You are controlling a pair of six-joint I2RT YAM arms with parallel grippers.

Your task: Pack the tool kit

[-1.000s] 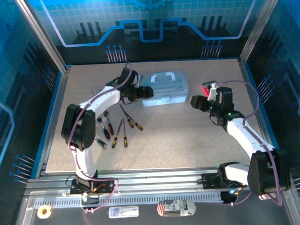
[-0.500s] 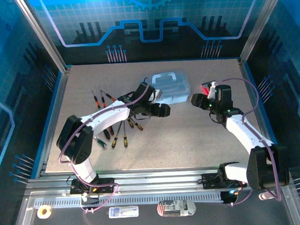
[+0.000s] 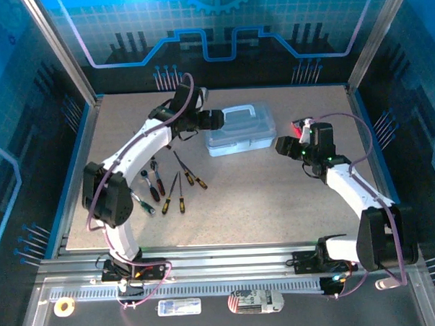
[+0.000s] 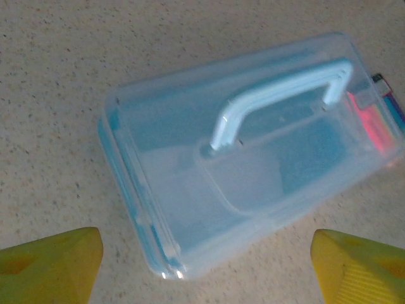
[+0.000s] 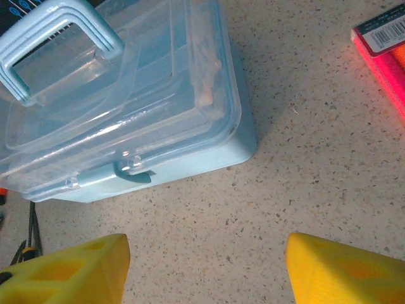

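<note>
Top external view: the left gripper [image 3: 216, 120], jaws spread wide and empty, has swung back from in front of the closed toolbox [image 3: 240, 129] to its left end. The right gripper [image 3: 282, 146], likewise spread and empty, stays off its right end. The toolbox sits near the middle of the table's [image 3: 277, 196] far edge; the right wrist view shows its front latch [image 5: 131, 172], hidden from the left wrist view above the handle [image 4: 278, 95].

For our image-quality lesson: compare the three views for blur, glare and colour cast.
Left wrist: the tool box looks soft and blurred. Right wrist: sharper, with small glints by the latch. Top external: blue light tints the walls; the table is evenly lit.
</note>
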